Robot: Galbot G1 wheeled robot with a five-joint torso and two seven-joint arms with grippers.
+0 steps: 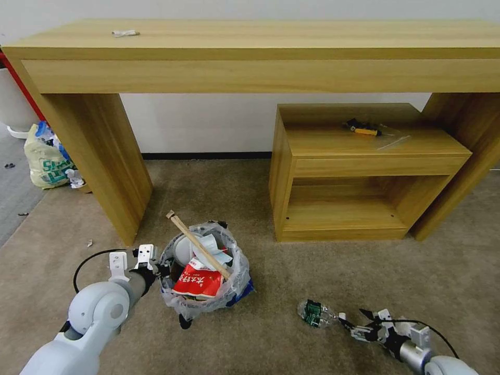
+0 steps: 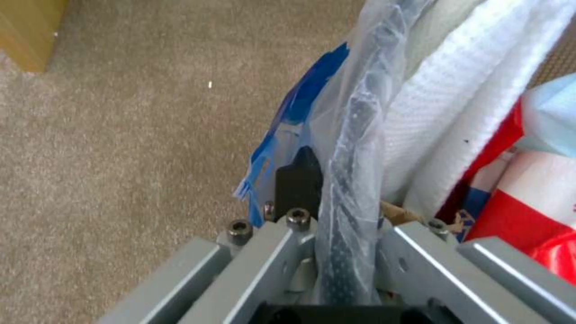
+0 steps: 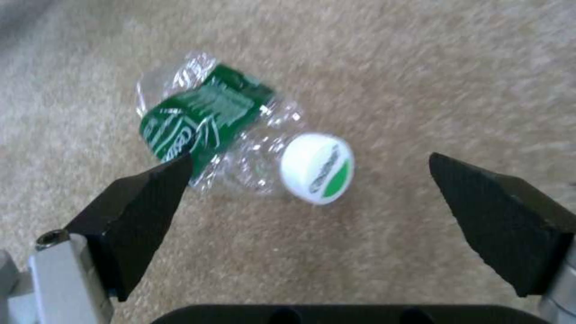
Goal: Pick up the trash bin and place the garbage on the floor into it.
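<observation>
I had the left gripper (image 1: 159, 268) clamped on the rim of the trash bin (image 1: 205, 271), one finger (image 2: 298, 180) outside the wall and the other inside, pinching the black rim and its clear plastic liner (image 2: 354, 135) between them. The bin stood on the beige carpet (image 1: 333, 271) just in front of the left leg of the long wooden table (image 1: 250, 47), near my left side. It was already stuffed: a wooden stick (image 1: 198, 244) leaned out across the top, a red wrapper (image 1: 198, 284) lay at the front, and white crumpled paper (image 1: 211, 250) sat behind that. From the left wrist I could see a white textured sheet (image 2: 456, 112) and red packaging (image 2: 522, 207) pressed against the inside of the liner, and a blue patch (image 2: 300, 103) on the outside of the bag.

My right gripper (image 1: 348, 327) was low over the carpet to the right of the bin, jaws spread wide. A crushed clear plastic bottle (image 3: 222, 135) with a green label and a white cap (image 3: 317, 167) lay on the floor just ahead of the fingertips, not touched by either finger (image 3: 144, 198). The cap end pointed toward the gripper.
</observation>
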